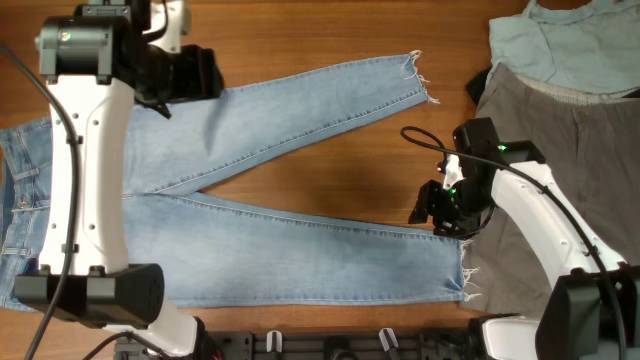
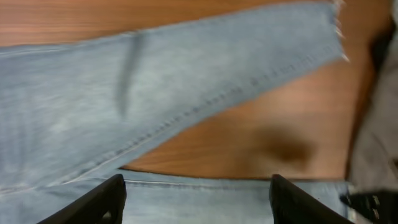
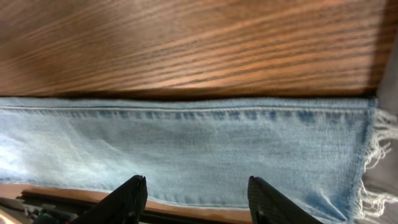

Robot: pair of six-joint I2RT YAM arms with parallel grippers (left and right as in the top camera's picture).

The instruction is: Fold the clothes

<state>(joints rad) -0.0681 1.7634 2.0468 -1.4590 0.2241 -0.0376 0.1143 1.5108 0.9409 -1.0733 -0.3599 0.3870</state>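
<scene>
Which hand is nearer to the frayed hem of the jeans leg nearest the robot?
Right. The right hand is close to the frayed hem; the left hand is far off, over the other leg.

We see the jeans point(image 1: 300, 250) spread flat on the wooden table point(image 1: 330, 170). They are light blue denim, with the legs parted in a narrow V. The waist end point(image 1: 25, 215) lies at the left edge and is partly hidden, so we cannot tell which side faces up. The upper leg slants toward the far right, and the lower leg runs along the near edge. Both hems point(image 1: 466, 280) are frayed white.
</scene>
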